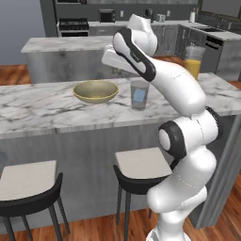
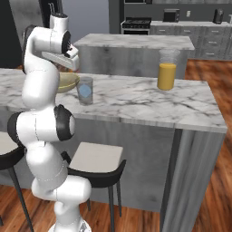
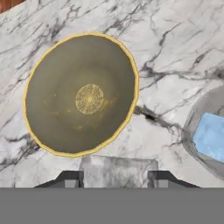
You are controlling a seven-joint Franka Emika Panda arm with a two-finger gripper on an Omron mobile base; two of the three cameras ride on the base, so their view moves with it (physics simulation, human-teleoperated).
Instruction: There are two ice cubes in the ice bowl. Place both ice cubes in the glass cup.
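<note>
Hand view: gripper (image 3: 116,181) pinching pale ice cube (image 3: 118,171), half hidden; glass cup (image 3: 205,133) cut off at edge.

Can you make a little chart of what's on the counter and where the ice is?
bowl: ice bowl, nothing inside it, on the marble counter
cup: glass cup, upright beside the bowl, one ice cube inside
end effector: end effector above the counter near bowl and cup, closed on a pale block, likely the second ice cube
also there: glass of orange juice, farther along the counter
left to do: put the held cube into the cup
</note>
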